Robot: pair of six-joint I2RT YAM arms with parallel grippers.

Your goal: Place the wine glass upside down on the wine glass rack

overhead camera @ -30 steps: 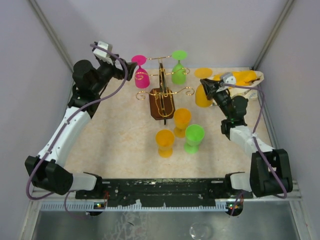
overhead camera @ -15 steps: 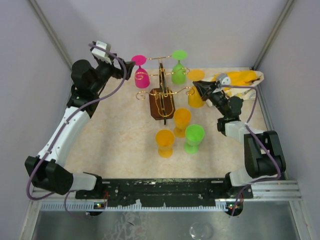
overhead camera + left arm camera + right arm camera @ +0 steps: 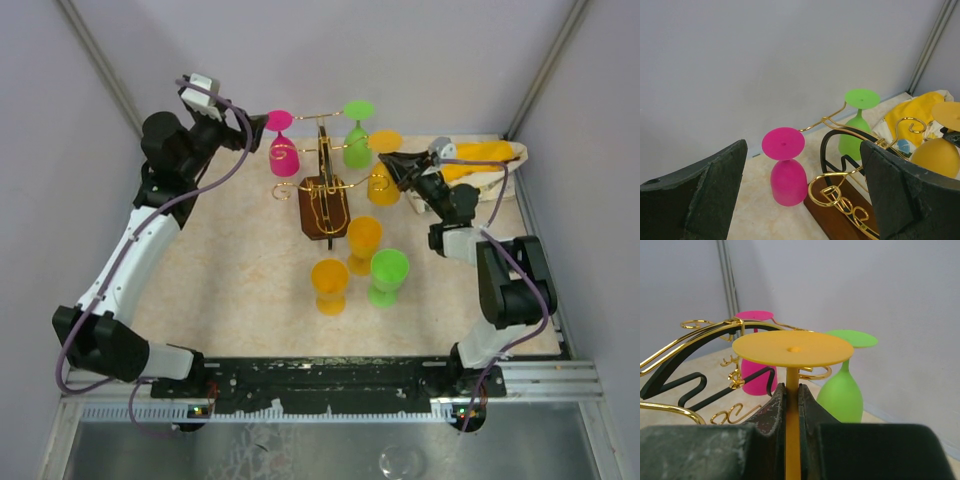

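Gripping the wine glass (image 3: 792, 348) is the right tool (image 3: 791, 400).

The orange glass (image 3: 792, 349) in the right pincer (image 3: 792, 392) looks like smooth, matt plastic, as do the pink glass (image 3: 755, 376) and green glass (image 3: 841, 396) beyond it. The pincer's fingers (image 3: 771, 412) are dark, rough and scuffed. To its left, the rack (image 3: 323, 185) is shiny gold metal wire on a glossy dark wood base (image 3: 312, 225).
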